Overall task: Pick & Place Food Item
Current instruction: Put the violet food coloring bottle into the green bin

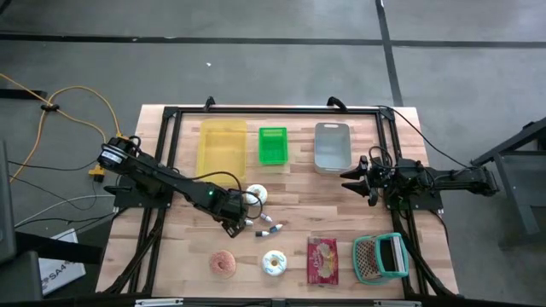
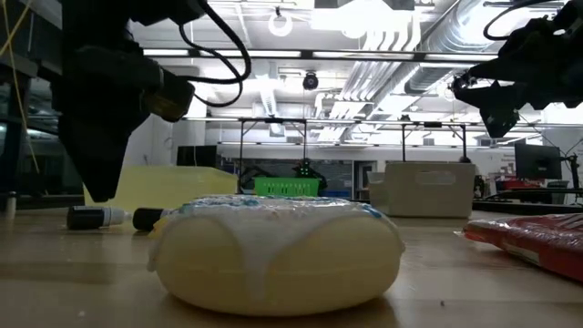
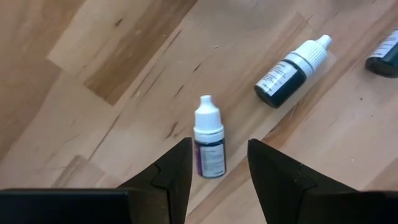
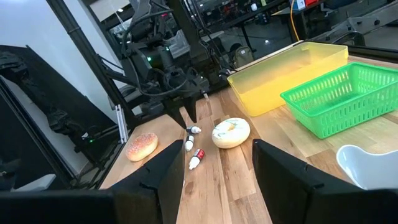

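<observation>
My left gripper (image 1: pixel 240 223) (image 3: pixel 219 148) points down, open, just above a small dropper bottle with a purple label (image 3: pixel 208 140), which lies on its side on the wood. Its fingers stand either side of the bottle's base end, apart from it. Two darker bottles (image 3: pixel 291 71) (image 3: pixel 382 56) lie close by. A white-iced donut (image 1: pixel 256 194) (image 4: pixel 231 132) rests behind the gripper. A pink donut (image 1: pixel 224 263), a second iced donut (image 1: pixel 274 263) (image 2: pixel 278 251) and a red snack packet (image 1: pixel 322 260) lie along the near edge. My right gripper (image 1: pixel 354 181) (image 4: pixel 217 149) waits open at the right, pointing level.
A yellow bin (image 1: pixel 222 145), a green basket (image 1: pixel 273 145) and a grey tub (image 1: pixel 333 147) stand in a row at the far side. A green-framed grater (image 1: pixel 380 257) lies at the near right. A black frame (image 1: pixel 171 115) borders the table.
</observation>
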{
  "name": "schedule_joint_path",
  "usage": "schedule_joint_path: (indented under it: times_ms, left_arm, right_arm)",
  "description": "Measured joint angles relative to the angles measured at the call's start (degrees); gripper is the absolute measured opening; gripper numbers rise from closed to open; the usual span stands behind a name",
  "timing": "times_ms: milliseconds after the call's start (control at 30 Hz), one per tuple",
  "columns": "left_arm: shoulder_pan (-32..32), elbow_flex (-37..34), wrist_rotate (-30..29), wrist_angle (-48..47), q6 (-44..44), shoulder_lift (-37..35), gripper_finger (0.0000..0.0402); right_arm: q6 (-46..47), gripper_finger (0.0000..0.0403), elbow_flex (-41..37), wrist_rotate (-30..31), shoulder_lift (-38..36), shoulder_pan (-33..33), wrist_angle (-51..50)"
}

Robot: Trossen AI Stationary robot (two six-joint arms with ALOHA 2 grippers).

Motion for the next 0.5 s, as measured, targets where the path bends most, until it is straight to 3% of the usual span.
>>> schedule_joint_path:
  times_ms: [500]
  left_arm:
    - [0.02, -0.04, 0.90, 0.54, -0.51, 3.18, 0.0149]
  right_arm:
    - [-0.01, 0.0175, -0.01, -0.01, 0.01, -0.01, 0.01]
